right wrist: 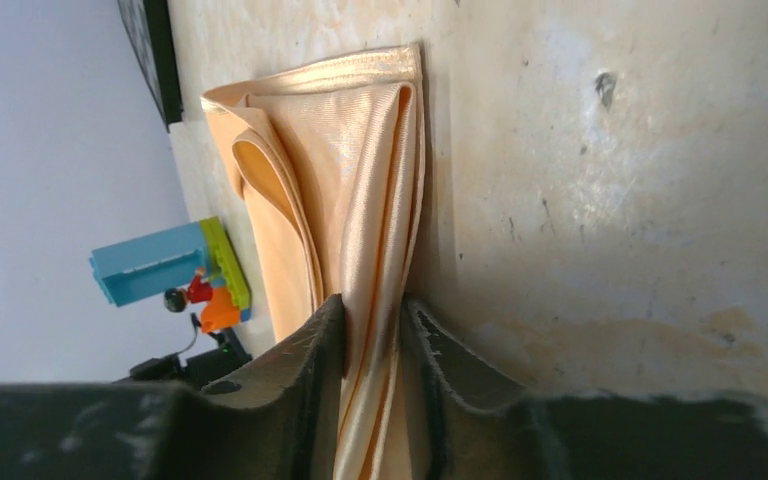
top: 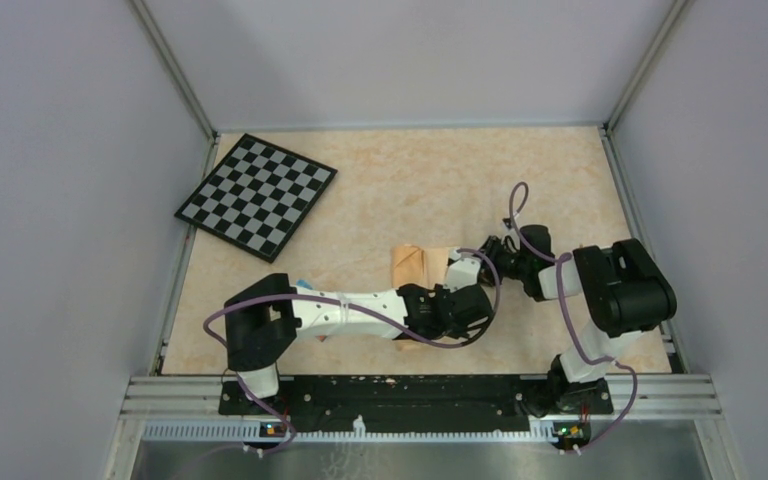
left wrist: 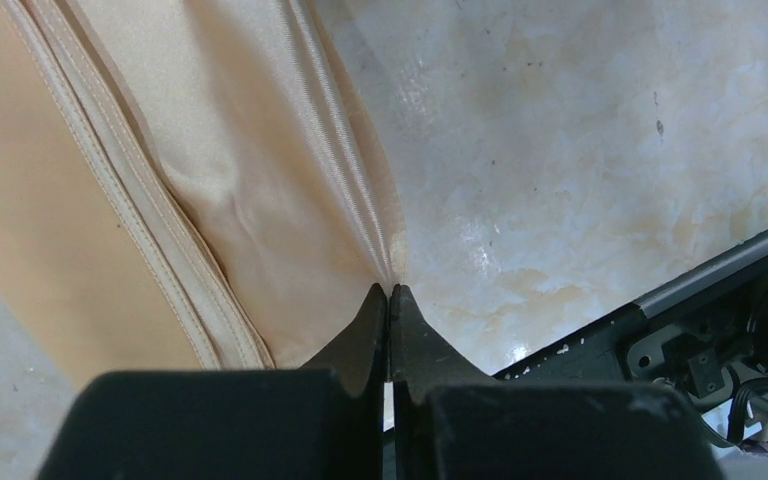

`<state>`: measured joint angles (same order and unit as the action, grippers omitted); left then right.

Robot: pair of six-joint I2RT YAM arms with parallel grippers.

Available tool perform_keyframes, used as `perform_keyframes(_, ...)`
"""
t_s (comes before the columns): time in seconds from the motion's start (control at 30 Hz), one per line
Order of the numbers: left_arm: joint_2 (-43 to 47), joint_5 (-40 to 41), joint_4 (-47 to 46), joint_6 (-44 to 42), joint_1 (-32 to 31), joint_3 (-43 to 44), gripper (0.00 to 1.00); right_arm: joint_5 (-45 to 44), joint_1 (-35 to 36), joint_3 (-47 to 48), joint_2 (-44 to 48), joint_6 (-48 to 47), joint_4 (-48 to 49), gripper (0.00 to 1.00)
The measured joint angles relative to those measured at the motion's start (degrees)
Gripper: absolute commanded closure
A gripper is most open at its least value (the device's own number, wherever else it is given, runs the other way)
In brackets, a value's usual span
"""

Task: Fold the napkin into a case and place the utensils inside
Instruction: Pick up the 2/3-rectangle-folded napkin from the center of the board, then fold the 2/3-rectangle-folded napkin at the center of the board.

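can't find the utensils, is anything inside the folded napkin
No utensils show. The right wrist view sees only cloth layers in the open fold of the napkin. Deeper folds are covered, and the arms hide most of it from above.

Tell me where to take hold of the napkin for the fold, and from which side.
Grip the napkin by its long folded edge, away from the corner, where the folded layers gather into a thin raised ridge; the rest lies flat on the table. Come in low from the cloth's long side, one finger on each side of the ridge, as the right gripper does now.
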<state>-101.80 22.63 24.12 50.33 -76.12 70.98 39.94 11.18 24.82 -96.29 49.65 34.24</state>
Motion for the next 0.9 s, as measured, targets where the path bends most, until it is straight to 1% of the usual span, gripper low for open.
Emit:
perform_keyframes(0.03, 0.0, -0.3, -0.3, -0.3, 0.0, 0.0, 1.00, -0.3, 0.0, 0.2, 0.0, -0.6, -0.3, 0.92)
perform_keyframes(0.07, 0.0, -0.3, -0.6, -0.5, 0.0, 0.0, 1.00, -0.6, 0.0, 0.6, 0.0, -1.2, -0.9, 1.00)
perform_keyframes(0.17, 0.0, -0.5, -1.9, -1.1, 0.1, 0.0, 1.00, -1.6, 0.0, 1.7, 0.5, -3.1, -3.8, 1.00)
perform_keyframes(0.23, -0.1, -1.1, -3.4, -1.7, 0.2, 0.0, 1.00, -3.1, 0.1, 2.1, 2.4, -5.0, -7.2, 1.00)
perform_keyframes(0.43, -2.5, -3.6, -10.3, -3.0, 0.3, 0.1, 1.00, -8.7, -1.1, 6.5, 11.2, -11.9, -23.0, 1.00)
perform_keyframes(0.63, -5.2, -6.8, -18.3, -3.8, 0.4, -0.5, 1.00, -15.0, -2.1, 11.3, 16.1, -19.5, -38.2, 1.00)
perform_keyframes(0.73, -4.7, -8.3, -25.4, -4.1, 0.5, -3.8, 1.00, -18.1, -1.8, 13.6, 17.0, -22.4, -44.1, 1.00)
perform_keyframes(0.9, -0.2, -10.5, -37.7, -3.7, 2.0, -16.1, 1.00, -24.0, 1.0, 18.8, 17.0, -25.4, -53.0, 1.00)
